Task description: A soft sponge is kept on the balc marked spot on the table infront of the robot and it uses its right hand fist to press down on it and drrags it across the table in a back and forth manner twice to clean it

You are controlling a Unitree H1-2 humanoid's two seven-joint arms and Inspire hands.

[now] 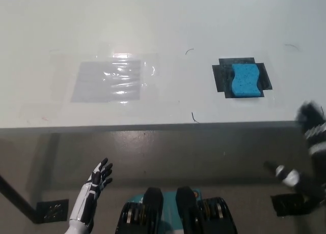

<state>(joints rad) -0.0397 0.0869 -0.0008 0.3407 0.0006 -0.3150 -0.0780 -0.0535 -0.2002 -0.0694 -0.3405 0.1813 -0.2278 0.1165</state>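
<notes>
The white surface (163, 20) fills the upper part of the view; a clear plastic sheet (109, 80) lies flat on its left half; a black mark (221, 76) sits on its right half, and the blue sponge (244, 81) rests on that mark, untouched; the left hand (99, 175) hangs below the surface edge, fingers spread and empty; the right hand (311, 127) is blurred at the right edge, near the surface edge, and I cannot tell how its fingers stand.

Sponge (245, 80): blue, porous, matt foam. Black marked spot (222, 77): matt tape. Surface (204, 20): white, smooth, semi-gloss. Clear film patch (109, 80), far from right hand (311, 123): glossy, wrinkled plastic.
</notes>
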